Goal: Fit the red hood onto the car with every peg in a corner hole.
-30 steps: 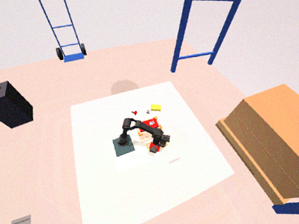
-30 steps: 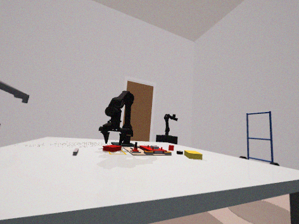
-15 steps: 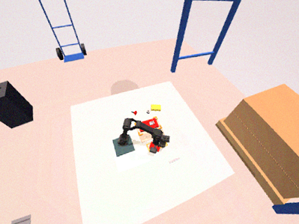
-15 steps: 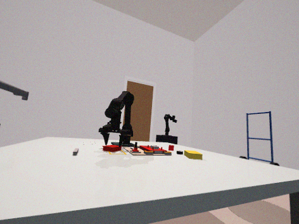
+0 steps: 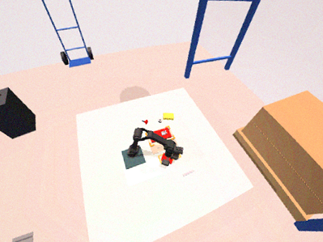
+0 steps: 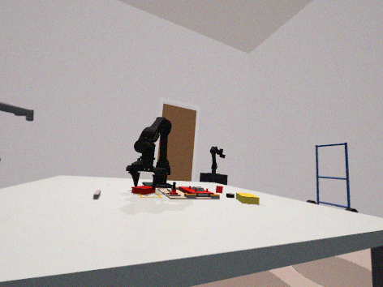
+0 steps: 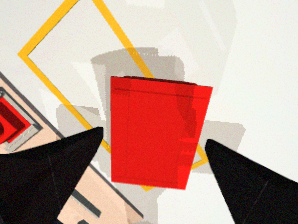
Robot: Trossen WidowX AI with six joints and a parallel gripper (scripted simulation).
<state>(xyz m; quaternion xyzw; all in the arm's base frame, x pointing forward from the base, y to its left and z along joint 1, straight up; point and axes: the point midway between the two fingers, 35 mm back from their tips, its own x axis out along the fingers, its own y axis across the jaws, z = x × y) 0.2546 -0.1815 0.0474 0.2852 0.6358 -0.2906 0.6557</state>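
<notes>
The red hood [image 7: 157, 132] [image 6: 143, 189] [image 5: 164, 157] lies flat on the white table, over one side of a yellow outlined rectangle [image 7: 25, 53]. My gripper [image 7: 154, 137] [image 6: 135, 182] [image 5: 175, 151] is open and empty. It hangs just above the hood, one black finger on each side of it, neither touching. The car chassis [image 6: 196, 189] [image 5: 160, 133], red with its engine block, sits in the beige jig [image 7: 95, 185] [image 6: 178, 194] beside the hood. The pegs are too small to make out.
A yellow block [image 6: 247, 198] [image 5: 168, 116], a small black piece [image 6: 230, 195] and a small red piece [image 6: 219, 189] lie beyond the jig. A grey bar [image 6: 96, 194] lies to the left. The arm's base stands on a dark plate [image 5: 132, 158].
</notes>
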